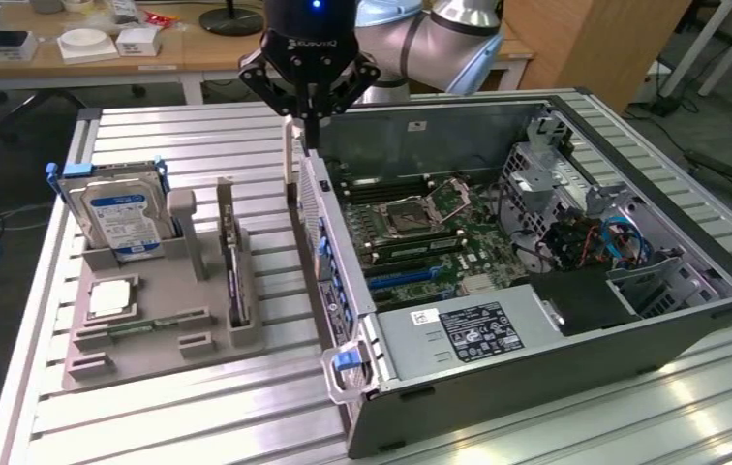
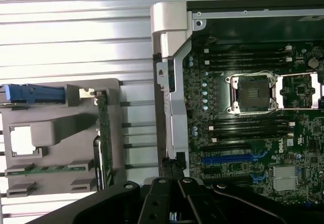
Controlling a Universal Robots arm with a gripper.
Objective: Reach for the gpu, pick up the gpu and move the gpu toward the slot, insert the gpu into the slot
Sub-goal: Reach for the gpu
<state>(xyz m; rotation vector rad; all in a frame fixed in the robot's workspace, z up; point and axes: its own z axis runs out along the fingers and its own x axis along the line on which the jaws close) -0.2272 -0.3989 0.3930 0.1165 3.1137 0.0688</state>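
The gpu (image 1: 231, 254) is a thin dark card standing on edge in a slit of the grey holder (image 1: 146, 358), to the exterior view's left of the open computer case (image 1: 676, 320). In the wrist view the gpu (image 2: 105, 138) shows edge-on as a narrow green-dark strip. My gripper (image 1: 305, 118) hangs above the far end of the case's left wall, up and to the exterior view's right of the gpu, well clear of it. Its fingers meet at the tips and hold nothing. The blue slots (image 1: 405, 277) lie on the motherboard inside the case, and the blue slots (image 2: 234, 158) also appear close to the gripper (image 2: 172, 172).
The holder also carries a blue-labelled hard drive (image 1: 121, 218), a square chip (image 1: 110, 298) and a green memory stick (image 1: 146, 325). The case's metal wall (image 1: 327, 242) stands between the holder and the motherboard. A slatted aluminium table (image 1: 185, 426) lies under everything.
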